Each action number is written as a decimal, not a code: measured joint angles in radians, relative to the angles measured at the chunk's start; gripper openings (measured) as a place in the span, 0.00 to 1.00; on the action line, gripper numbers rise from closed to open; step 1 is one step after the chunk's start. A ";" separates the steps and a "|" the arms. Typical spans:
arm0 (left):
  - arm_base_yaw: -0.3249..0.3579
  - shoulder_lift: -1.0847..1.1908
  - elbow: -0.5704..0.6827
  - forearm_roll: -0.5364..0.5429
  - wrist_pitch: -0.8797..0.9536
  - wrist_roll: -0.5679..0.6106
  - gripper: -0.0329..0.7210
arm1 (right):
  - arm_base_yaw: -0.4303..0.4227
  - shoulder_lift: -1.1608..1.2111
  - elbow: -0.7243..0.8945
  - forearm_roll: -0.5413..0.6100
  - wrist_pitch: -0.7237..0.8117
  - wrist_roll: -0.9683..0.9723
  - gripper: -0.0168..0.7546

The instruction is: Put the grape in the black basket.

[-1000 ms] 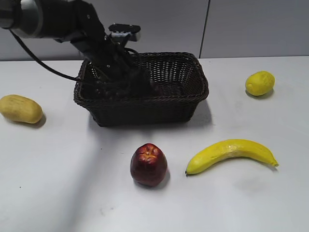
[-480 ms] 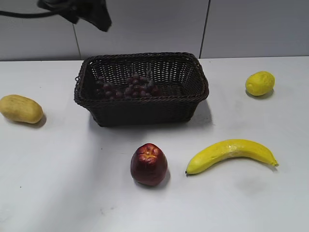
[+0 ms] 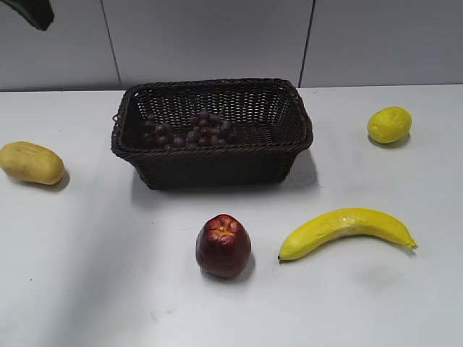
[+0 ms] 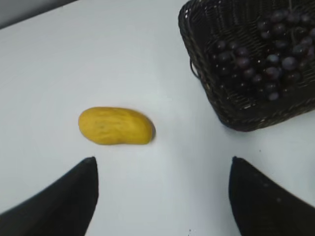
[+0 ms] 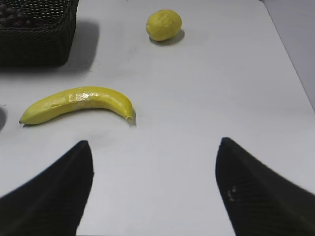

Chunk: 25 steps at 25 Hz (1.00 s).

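One bunch, the grape [image 3: 189,131], lies inside the black basket [image 3: 217,163], toward its left half; its long axis runs roughly left to right along the basket's length in the exterior view, and which end carries the stem cannot be told. Four other fruits sit on the white table [image 3: 108,275] around the basket: a dark red apple [image 3: 223,246] in front of it, a banana [image 3: 346,230] to the front right with its curve arching upward, a lemon [image 3: 389,124] well apart at the right, and an oblong yellow fruit [image 3: 30,163] well apart at the left. Nothing covers the basket's opening.

The left wrist view looks down past the left gripper [image 4: 162,191], whose fingers are spread wide with nothing between them, onto the oblong yellow fruit and the basket's left corner with the grapes inside. The right wrist view shows the right gripper [image 5: 155,189], likewise spread and empty, above bare table, with the banana and lemon beyond; the exterior view shows only a dark arm part at its upper left corner.
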<state>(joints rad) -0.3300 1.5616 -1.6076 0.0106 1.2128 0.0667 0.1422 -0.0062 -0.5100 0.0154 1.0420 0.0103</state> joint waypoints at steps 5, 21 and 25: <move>0.037 -0.103 0.188 0.001 0.000 -0.012 0.86 | 0.000 0.000 0.000 0.000 0.001 0.000 0.79; 0.077 -0.800 0.992 0.001 -0.106 -0.083 0.83 | 0.000 0.000 0.000 0.000 0.000 0.000 0.79; 0.077 -0.983 1.064 0.002 -0.097 -0.083 0.82 | 0.000 0.000 0.000 0.000 0.000 0.000 0.79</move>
<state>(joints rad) -0.2528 0.5789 -0.5432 0.0122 1.1154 -0.0159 0.1422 -0.0062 -0.5100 0.0154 1.0419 0.0103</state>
